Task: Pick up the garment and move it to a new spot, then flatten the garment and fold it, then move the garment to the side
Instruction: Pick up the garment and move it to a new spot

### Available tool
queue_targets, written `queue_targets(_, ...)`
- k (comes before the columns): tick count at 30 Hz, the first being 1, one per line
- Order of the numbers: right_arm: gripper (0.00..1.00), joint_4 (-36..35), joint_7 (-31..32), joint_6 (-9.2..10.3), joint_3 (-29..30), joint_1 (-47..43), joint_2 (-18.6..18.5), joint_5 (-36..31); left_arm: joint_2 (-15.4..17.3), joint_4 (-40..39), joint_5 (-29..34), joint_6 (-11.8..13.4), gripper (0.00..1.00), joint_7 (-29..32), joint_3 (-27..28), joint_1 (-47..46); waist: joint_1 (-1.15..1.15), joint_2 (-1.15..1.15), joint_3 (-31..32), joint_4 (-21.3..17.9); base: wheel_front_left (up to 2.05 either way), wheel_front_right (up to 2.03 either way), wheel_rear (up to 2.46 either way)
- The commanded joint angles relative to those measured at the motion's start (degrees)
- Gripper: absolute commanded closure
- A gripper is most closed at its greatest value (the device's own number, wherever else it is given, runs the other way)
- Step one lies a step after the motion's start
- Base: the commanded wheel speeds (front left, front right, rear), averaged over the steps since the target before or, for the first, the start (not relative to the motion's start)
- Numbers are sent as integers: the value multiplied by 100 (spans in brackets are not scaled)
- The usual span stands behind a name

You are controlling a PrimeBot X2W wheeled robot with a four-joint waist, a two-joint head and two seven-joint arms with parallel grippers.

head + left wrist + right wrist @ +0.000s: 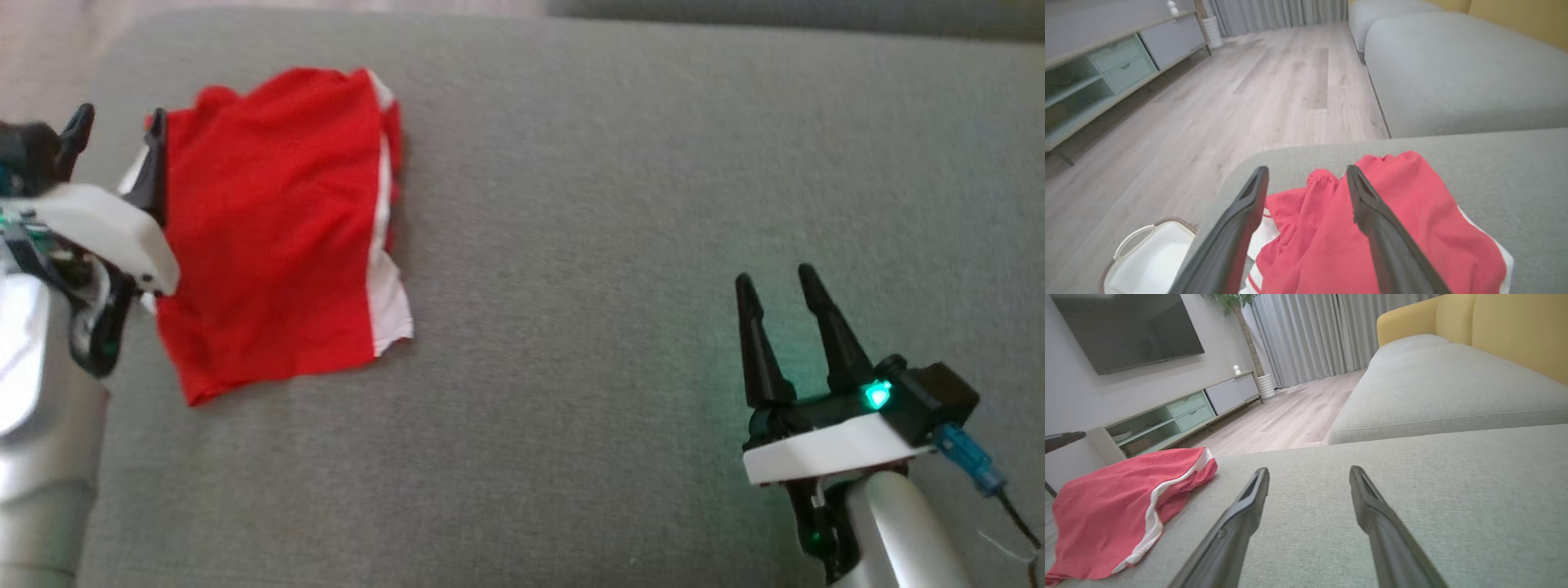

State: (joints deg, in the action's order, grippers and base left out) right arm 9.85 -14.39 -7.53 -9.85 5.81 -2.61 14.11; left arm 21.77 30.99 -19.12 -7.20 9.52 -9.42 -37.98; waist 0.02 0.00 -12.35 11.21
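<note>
Two dark-fingered grippers show over a grey sofa seat, both with fingers spread wide and pinching nothing. The red garment, with a white stripe down its side, lies rumpled and loosely doubled on the left part of the seat in the head view, close to the seat's edge. The left gripper hangs at the garment's left edge. Its inner finger sits right against the red cloth, though the blur makes it hard to tell whether it truly touches. From the left wrist, the cloth spreads beneath and between the two fingers, and past the seat's edge a white basket sits on the pale wood floor. The right gripper hovers well apart from the garment at the lower right, its fingers over bare grey fabric and a green light glowing at its base. From the right wrist, a low cabinet stands along the wall below a dark screen
</note>
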Motion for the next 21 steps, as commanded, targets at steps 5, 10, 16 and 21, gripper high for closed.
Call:
queue_targets(5, 0, -266, -61, 4, -105, 308, -27, -55, 631, 604, -444, -27, 0, 583, -396, -669, -2, 0, -490, -414, 0, 0, 0)
queue_targets(10, 0, -312, -61, 4, -66, 387, -27, -82, 769, 1011, -1084, -27, 0, 901, -865, -834, -2, 0, -644, -513, 0, 0, 0)
queue_targets(16, 0, -311, -61, 4, -34, 401, -27, -88, 795, 1156, -1854, -28, 86, 1204, -1362, -829, -2, 0, -654, -537, 0, 0, 0)
queue_targets(21, 0, -288, -61, 4, -12, 407, -27, -77, 966, 1021, -2121, -28, 100, 914, -1581, -914, -2, 0, -578, -528, 0, 0, 0)
